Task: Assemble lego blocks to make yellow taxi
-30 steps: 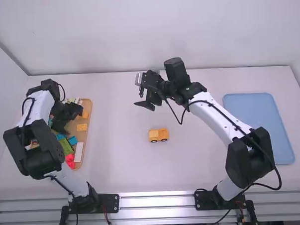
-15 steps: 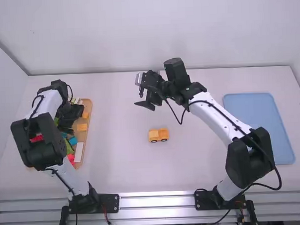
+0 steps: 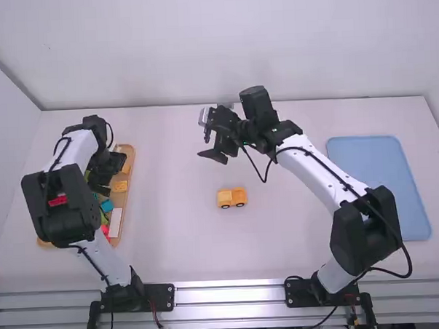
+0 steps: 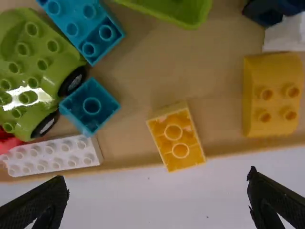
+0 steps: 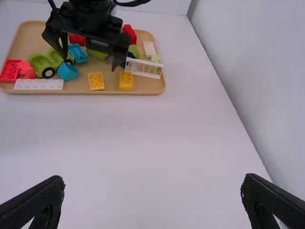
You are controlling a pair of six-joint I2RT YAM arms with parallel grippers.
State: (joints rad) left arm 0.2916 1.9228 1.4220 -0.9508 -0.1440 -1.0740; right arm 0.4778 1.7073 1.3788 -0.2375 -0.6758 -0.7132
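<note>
Currently, your left gripper (image 4: 158, 175) is spread and empty; off-centre descent could tip the small rectangular yellow plastic block (image 4: 176, 139) beneath it.

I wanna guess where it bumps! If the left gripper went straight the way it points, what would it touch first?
Probably the small yellow brick on the tray, ahead between the open jaws of the left gripper. It's hard to tell depth, so the tray or table might come first.
</note>
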